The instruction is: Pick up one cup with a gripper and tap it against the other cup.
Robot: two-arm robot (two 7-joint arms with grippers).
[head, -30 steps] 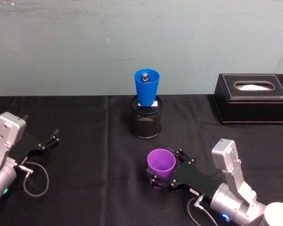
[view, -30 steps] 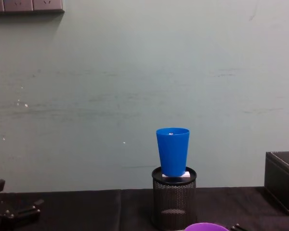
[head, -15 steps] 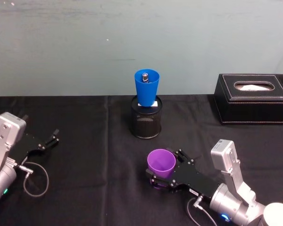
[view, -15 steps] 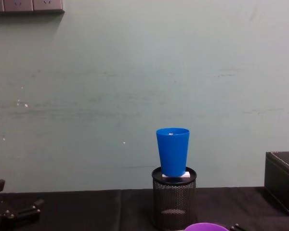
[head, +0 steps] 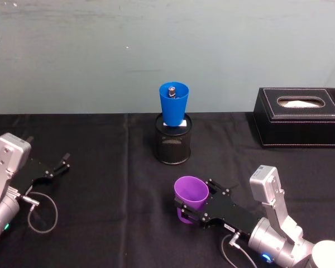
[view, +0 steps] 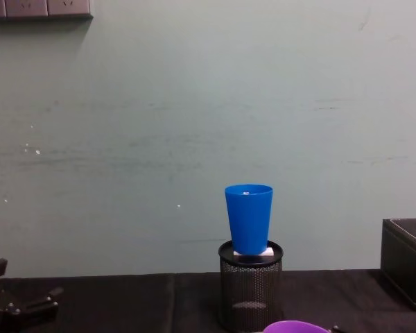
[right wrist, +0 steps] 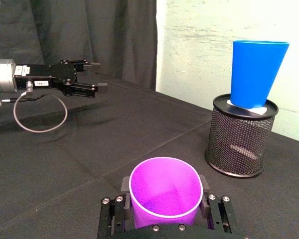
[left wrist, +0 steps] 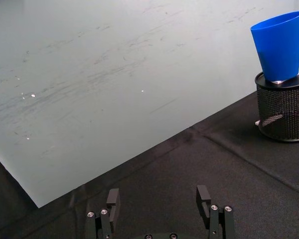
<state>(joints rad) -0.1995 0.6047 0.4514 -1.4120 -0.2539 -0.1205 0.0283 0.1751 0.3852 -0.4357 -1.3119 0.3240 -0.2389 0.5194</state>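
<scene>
The purple cup [head: 191,192] stands upright near the table's front, right of centre, and my right gripper [head: 193,210] is closing on its lower part. In the right wrist view the flat jaws press both sides of the purple cup [right wrist: 164,193]. The blue cup [head: 173,104] sits on the black mesh pen holder [head: 173,146] farther back at the centre, apart from the purple cup. From the chest, the blue cup [view: 249,218] shows on the holder [view: 249,291], with the purple rim [view: 296,327] at the bottom edge. My left gripper [head: 59,166] rests open at the far left.
A black tissue box [head: 300,116] stands at the back right against the wall. A black cloth [head: 111,184] covers the table. A thin cable loop [head: 43,211] lies beside the left arm. Open cloth separates the purple cup from the pen holder.
The purple cup in my right gripper has shifted very slightly. The left arm and the blue cup have not moved.
</scene>
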